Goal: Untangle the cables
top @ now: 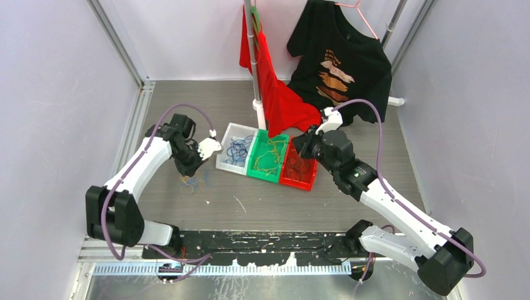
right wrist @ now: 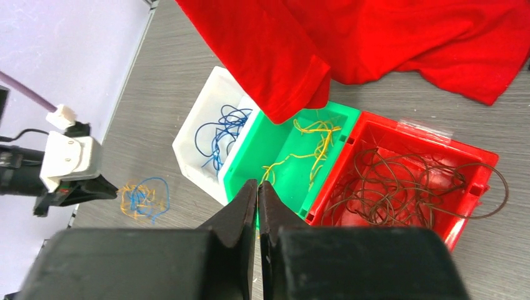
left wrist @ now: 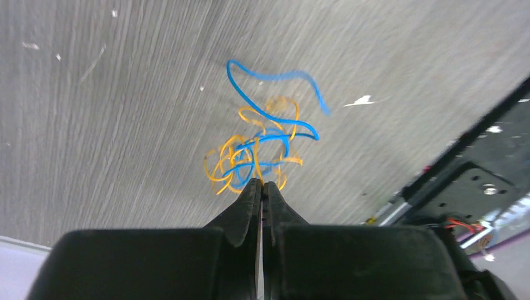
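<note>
Treat the tangled cables point(left wrist: 250, 159) as light, limp, probably slippery; pinch at the free blue loop point(left wrist: 275, 79), away from the knot; left end effector point(left wrist: 262, 185) and right end effector point(right wrist: 257, 185) both closed.

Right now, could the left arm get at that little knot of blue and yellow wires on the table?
Probably yes: the left gripper hangs right by the knot of wires, nothing between them, but its shut jaws would need to open first.

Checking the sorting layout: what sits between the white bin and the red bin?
The green bin, holding yellow cables, sits between the white bin and the red bin, pressed against both. The right wrist view shows this clearly.
</note>
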Controlling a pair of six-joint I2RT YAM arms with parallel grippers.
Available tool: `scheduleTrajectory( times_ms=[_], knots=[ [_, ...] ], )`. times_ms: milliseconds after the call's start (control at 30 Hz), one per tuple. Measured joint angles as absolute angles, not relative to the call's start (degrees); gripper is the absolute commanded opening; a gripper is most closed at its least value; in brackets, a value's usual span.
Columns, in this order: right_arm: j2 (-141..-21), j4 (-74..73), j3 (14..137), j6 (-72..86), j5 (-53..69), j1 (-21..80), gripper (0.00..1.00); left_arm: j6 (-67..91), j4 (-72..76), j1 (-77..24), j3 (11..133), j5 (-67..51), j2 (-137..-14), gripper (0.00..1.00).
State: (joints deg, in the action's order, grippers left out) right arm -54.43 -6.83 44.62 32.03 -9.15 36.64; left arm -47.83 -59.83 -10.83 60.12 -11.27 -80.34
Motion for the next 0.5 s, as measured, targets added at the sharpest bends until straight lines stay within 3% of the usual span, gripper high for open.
scheduleTrajectory(
  times_ms=[233, 333, 500],
  knots=[
    [-55.8, 1.5, 42.1, 31.4, -6.2, 40.0, 0.53, -37.7, -69.8, -14.4, 65.6, -17.6, -74.5, 0.0],
    [-56.7, 7.4, 40.3, 28.5, -4.3, 45.3, 0.61, -34.0, -72.3, -14.4, 66.8, -19.8, -71.9, 0.0],
    [-62.7, 17.2, 39.7, 23.3, -0.1, 55.6, 0.64, -27.9, -75.2, -14.6, 72.5, -23.6, -69.1, 0.0]
  ],
)
